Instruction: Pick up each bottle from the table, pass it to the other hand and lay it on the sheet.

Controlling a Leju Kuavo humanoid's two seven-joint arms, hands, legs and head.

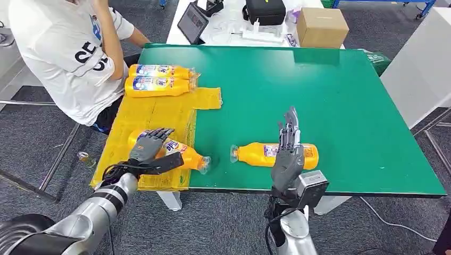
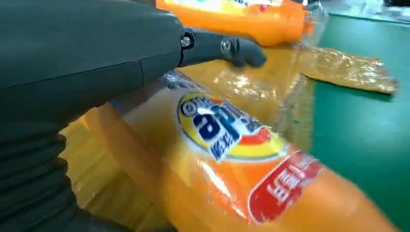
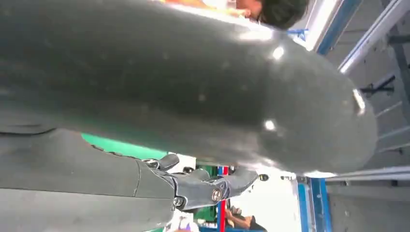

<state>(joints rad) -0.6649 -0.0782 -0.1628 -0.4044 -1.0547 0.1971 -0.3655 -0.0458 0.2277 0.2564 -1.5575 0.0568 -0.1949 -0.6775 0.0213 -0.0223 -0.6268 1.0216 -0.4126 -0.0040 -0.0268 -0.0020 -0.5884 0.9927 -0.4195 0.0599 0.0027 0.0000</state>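
An orange bottle (image 1: pixel 186 155) lies at the front of the yellow sheet (image 1: pixel 154 114), cap toward the green table (image 1: pixel 340 106). My left hand (image 1: pixel 150 146) hovers flat over its base end, fingers straight and spread, thumb along the near side. Up close, this bottle (image 2: pixel 232 159) sits just under the hand (image 2: pixel 87 53), whose fingers do not close round it. Two more orange bottles (image 1: pixel 159 70) (image 1: pixel 158 85) lie side by side at the sheet's far end. Another orange bottle (image 1: pixel 260 154) lies on the bare table. My right hand (image 1: pixel 287 154) stands in front of it, fingers straight up, holding nothing.
A person in a white shirt (image 1: pixel 69 48) sits at the table's far left corner, close to the sheet. Behind the green table a white table carries a cardboard box (image 1: pixel 321 26), a tablet (image 1: pixel 192 21) and a black case (image 1: pixel 265 10). The table's front edge runs just under both hands.
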